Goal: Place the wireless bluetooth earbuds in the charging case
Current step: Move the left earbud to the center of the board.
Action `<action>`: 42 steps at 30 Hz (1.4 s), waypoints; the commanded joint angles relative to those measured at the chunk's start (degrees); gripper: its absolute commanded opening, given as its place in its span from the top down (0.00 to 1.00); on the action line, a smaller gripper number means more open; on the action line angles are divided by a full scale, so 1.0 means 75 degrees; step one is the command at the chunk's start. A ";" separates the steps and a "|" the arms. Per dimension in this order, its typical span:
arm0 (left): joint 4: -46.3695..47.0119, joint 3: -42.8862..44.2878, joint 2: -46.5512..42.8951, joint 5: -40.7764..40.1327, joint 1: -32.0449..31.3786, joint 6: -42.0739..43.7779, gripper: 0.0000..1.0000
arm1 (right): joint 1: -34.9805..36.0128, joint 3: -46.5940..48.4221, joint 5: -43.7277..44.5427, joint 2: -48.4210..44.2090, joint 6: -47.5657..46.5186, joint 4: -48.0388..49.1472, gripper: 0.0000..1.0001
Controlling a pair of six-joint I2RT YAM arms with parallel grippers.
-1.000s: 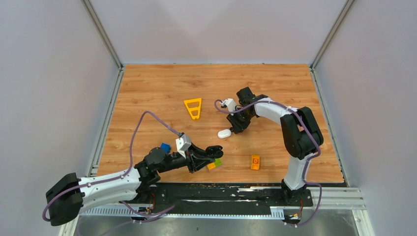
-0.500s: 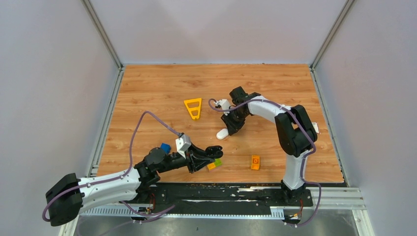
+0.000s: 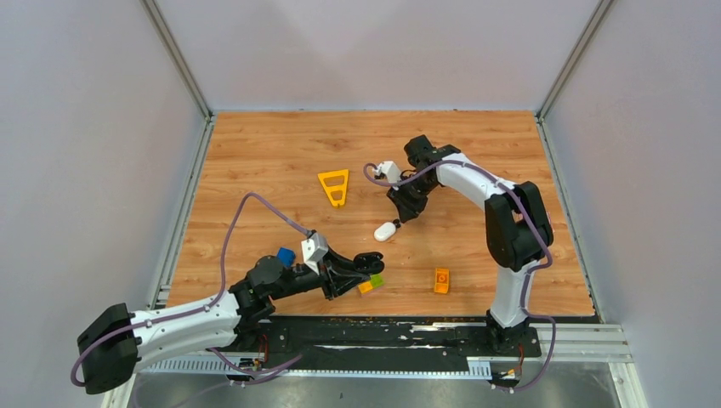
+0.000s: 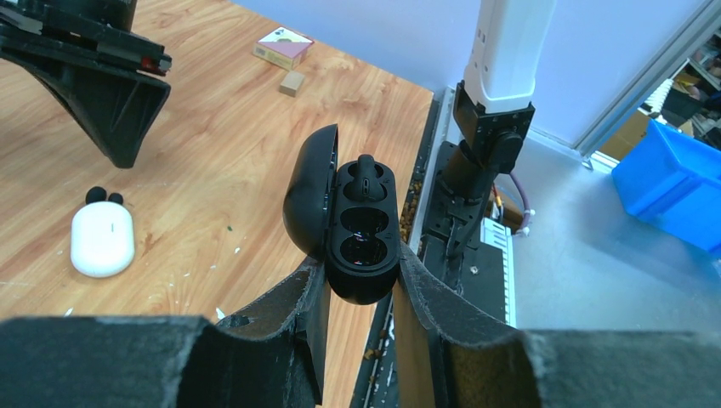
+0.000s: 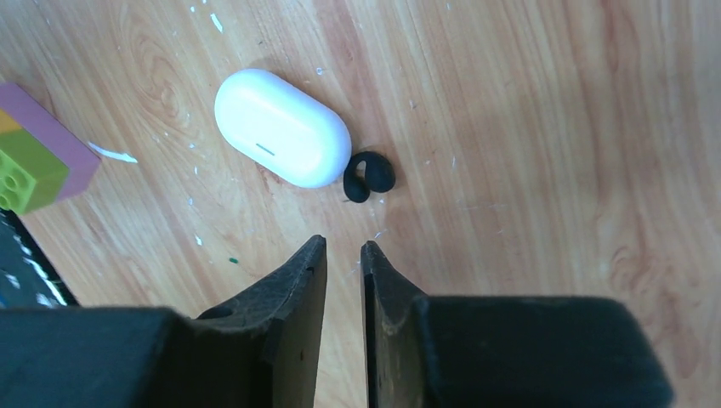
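I read the left gripper [image 4: 359,268] clamped on the open black charging case [image 4: 353,212], with the seated earbud [image 4: 366,174] in its far socket. The right gripper [image 5: 343,251] is narrowly apart and empty, near the loose black earbud [image 5: 368,176], which lies just right of the closed white case [image 5: 282,127] at mid-table.

A wooden table [image 3: 255,153] carries scattered pieces. The left arm reaches in low from the near-left corner, and its hand [image 3: 371,265] has a black object [image 3: 371,257] at its tips, too small to make out. Just beside them lies a yellow-green brick [image 3: 375,281]; a blue block [image 3: 285,254] sits by the wrist. The right arm arches over, its hand [image 3: 402,214] pointing down just beyond a white oval case [image 3: 387,230]. A yellow triangular piece [image 3: 333,187] lies farther back, and an orange brick [image 3: 441,280] sits near the front.
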 commanded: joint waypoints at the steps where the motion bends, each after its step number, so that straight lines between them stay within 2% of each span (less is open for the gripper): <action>1: -0.0214 0.0174 -0.0235 -0.0024 -0.0017 0.0091 1.00 | 0.0029 0.0448 -0.0619 -0.0147 -0.2397 -0.0151 0.78; 6: -0.0628 0.0160 -0.0548 -0.0149 -0.0022 0.0170 1.00 | 0.0078 0.1274 -0.0932 0.0379 -0.3613 -0.0519 0.79; 11: -0.0746 0.0091 -0.0796 -0.0343 -0.0023 0.0200 1.00 | 0.0141 0.2287 -0.0955 0.1243 -0.3680 -0.0832 0.79; 17: -0.0716 0.0058 -0.0815 -0.0345 -0.0014 0.0177 1.00 | 0.0160 0.2620 -0.0705 0.2013 -0.3465 -0.0908 0.79; 24: -0.0889 0.0117 -0.0927 -0.0263 -0.0022 0.0182 1.00 | 0.0149 0.2133 -0.0586 0.1886 -0.3517 -0.0883 0.79; 42: -0.0774 0.0084 -0.0962 -0.0234 -0.0019 -0.0045 1.00 | -0.0049 0.0214 -0.0009 0.0560 -0.3745 -0.1076 0.79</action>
